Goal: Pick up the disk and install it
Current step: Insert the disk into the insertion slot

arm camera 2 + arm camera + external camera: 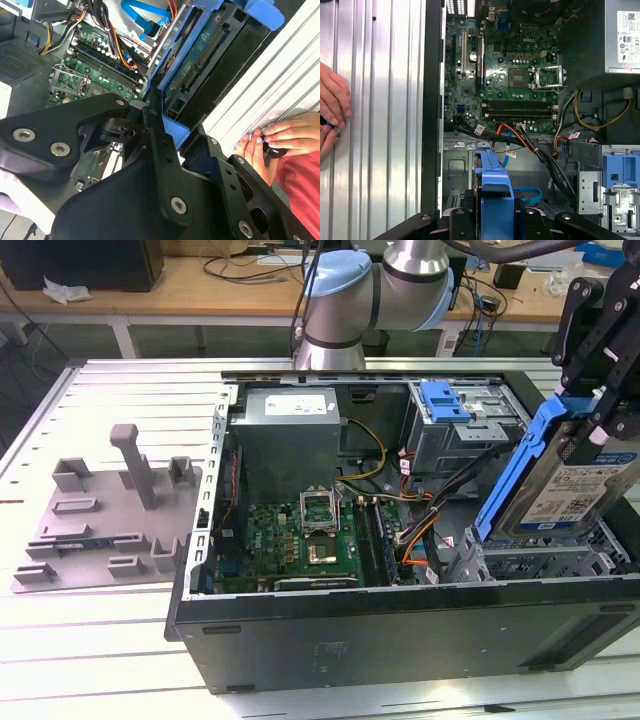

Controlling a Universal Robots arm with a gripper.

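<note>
**Exterior view.** The end effector (592,405) is clenched on the disk (575,485) and grips the upper end of its blue bracket (520,465). The disk hangs tilted directly below the end effector, label face outward. It sits just above the drive cage (540,560) in the open computer case (400,630).

The disk is likely rigid and fairly dense, with smooth metal faces and shock-sensitive internals. The plastic bracket probably flexes. The bracket edges appear to be the proper holding points.

**Second wrist view.** The black fingers (155,125) clamp the bracket's end. This view adds the disk's circuit-board underside (200,60), which faces away in the exterior view. It also shows a person's hands (280,137) on the worktop (260,90) beside the end effector.

**First wrist view.** The bracket (492,182) appears edge-on at the end effector (492,215). Beyond it, this view lays out the motherboard (505,75) and the cables (530,142) in plan.
</note>
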